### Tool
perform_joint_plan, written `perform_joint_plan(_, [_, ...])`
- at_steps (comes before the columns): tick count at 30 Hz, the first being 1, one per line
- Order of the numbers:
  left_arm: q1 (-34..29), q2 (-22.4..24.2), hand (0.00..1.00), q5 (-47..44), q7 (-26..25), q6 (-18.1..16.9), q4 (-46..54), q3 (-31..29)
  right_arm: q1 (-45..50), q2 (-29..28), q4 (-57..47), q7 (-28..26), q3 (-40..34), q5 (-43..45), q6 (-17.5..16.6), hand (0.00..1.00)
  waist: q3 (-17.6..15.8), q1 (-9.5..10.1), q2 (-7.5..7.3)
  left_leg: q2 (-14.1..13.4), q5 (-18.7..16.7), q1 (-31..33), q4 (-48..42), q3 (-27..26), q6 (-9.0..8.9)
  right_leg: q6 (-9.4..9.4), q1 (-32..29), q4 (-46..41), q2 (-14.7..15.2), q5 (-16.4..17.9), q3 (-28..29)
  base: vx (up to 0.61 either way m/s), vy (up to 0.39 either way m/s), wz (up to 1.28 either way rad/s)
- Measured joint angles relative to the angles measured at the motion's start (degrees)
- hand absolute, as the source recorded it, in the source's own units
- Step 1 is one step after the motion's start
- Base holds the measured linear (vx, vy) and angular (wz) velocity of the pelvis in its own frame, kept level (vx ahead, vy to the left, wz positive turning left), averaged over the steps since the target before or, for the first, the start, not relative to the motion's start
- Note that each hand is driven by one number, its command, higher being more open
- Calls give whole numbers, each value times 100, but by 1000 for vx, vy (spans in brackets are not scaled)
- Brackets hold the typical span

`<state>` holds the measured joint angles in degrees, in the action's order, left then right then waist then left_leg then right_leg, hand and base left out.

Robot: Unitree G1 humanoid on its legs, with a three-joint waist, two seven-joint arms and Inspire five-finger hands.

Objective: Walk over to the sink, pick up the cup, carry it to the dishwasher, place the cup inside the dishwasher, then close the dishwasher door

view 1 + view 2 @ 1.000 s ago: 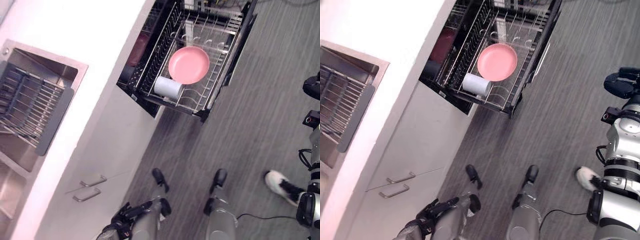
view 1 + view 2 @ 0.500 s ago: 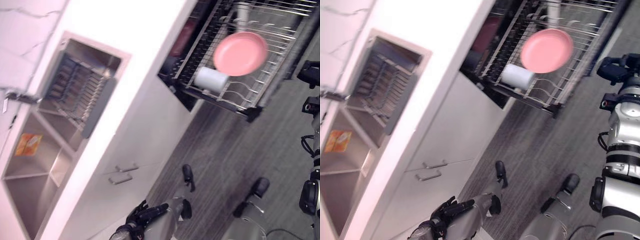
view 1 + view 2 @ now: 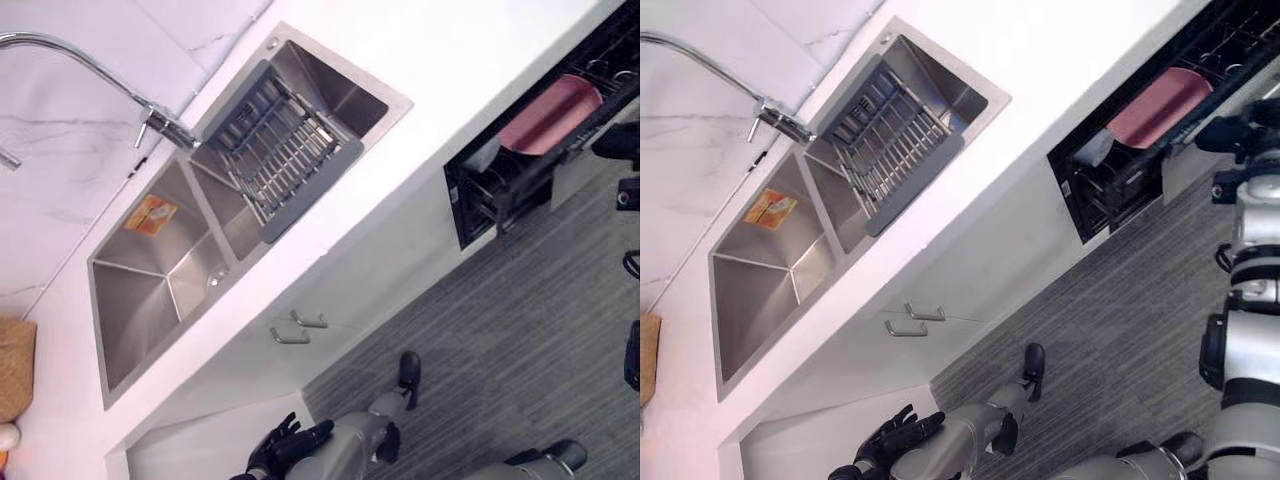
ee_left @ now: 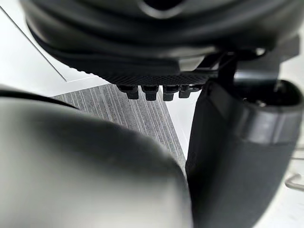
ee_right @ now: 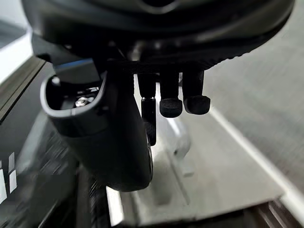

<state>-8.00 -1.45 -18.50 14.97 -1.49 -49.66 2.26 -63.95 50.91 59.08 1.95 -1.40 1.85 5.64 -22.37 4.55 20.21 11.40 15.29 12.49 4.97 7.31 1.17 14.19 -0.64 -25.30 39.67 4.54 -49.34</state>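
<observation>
A white cup [image 3: 483, 155] lies on its side in the rack of the open dishwasher [image 3: 1120, 185] at the upper right, beside a pink plate [image 3: 550, 115]. The double steel sink [image 3: 180, 270] sits in the white counter at the left and holds no cup. My left hand [image 3: 285, 450] hangs low in front of the cabinets, its fingers spread and empty. At the right edge my right hand [image 3: 1230, 135] pushes the dishwasher's front shut, with relaxed fingers [image 5: 171, 102] and nothing held.
A grey dish rack [image 3: 275, 150] spans the sink's far basin under a curved tap [image 3: 80, 60]. An orange item [image 3: 150, 213] lies in the sink. Two cabinet handles [image 3: 295, 327] stick out below the counter. A woven basket [image 3: 15, 365] sits at the left edge. Grey plank floor [image 3: 500, 330] stretches alongside.
The camera has swung: sink and tap now take the left and middle, and the dishwasher has slid to the upper right corner. Cup and plate stay in the rack. Both hands remain empty.
</observation>
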Motion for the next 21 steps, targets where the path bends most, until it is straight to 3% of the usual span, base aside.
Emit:
perform_joint_plan(1, [0,4,100,17,74,19,22,-51,-142,-35,110,-145,72,53,-46,100,-9,26,-11,-9,0,-20,-1,18,0,5,63,24,-32,17,-27,26,-137,18])
perform_joint_plan(3, [0,5,100,-145,258,123,23,-120,-189,-59,183,-426,65,570,-43,100,-41,64,-53,-26,-2,-89,-1,25,-2,-2,196,89,-97,22,-91,25,-128,11])
perform_joint_plan(4, [-3,-14,100,-667,579,473,1,-164,-176,-61,407,-553,-24,1300,20,100,-83,66,-108,-39,-13,-175,-1,22,-18,-4,326,189,-154,21,-103,20,-109,4])
perform_joint_plan(5, [-3,-19,100,-773,650,550,-22,-187,-149,-92,468,-630,-86,1458,35,100,-97,62,-125,-49,-22,-199,-1,22,-29,-6,355,219,-174,20,-107,19,-104,-6])
perform_joint_plan(6, [0,-141,100,-1192,915,780,-90,-291,144,-216,525,-966,-461,2293,35,100,-168,40,-218,-111,-43,-284,0,19,-57,-16,480,351,-300,11,-126,10,-87,-10])
perform_joint_plan(8, [8,-249,100,-1612,1119,866,-199,-297,438,-530,513,-1144,-967,2993,34,100,-227,3,-297,-217,-85,-356,0,14,-112,-28,557,468,-446,-6,-131,10,-119,-13])
perform_joint_plan(10, [16,-357,100,-2109,1307,909,-299,-311,1171,-1147,276,-1664,-1666,4229,-25,100,-323,0,-426,-407,-129,-466,1,4,-171,-40,693,632,-695,-11,-136,4,-136,-13])
perform_joint_plan(13, [32,-425,100,-2383,1489,975,-333,-390,2095,-1939,96,-2376,-2147,4527,-100,100,-418,18,-558,-679,-187,-511,3,-20,-249,-84,776,816,-1037,-33,-124,6,-135,-8])
perform_joint_plan(16, [124,-424,100,-2520,1588,988,-448,-577,2815,-2333,456,-2723,-2441,4388,-139,100,-476,124,-706,-868,-202,-423,25,-34,-323,-142,733,986,-1293,-68,-125,-6,-102,-7])
perform_joint_plan(19, [284,-501,100,-2530,1563,877,-742,-890,4081,-3234,747,-2795,-3290,4316,-459,100,-477,159,-1179,-950,-276,-276,36,-314,-372,-312,626,1048,-1379,-35,-161,33,-31,3])
perform_joint_plan(21, [246,-563,100,-2374,1382,713,-845,-1023,5244,-3796,881,-2588,-3470,3789,-681,100,-451,5,-1549,-949,-403,-456,36,-310,-311,-861,617,708,-1308,-302,280,124,29,8])
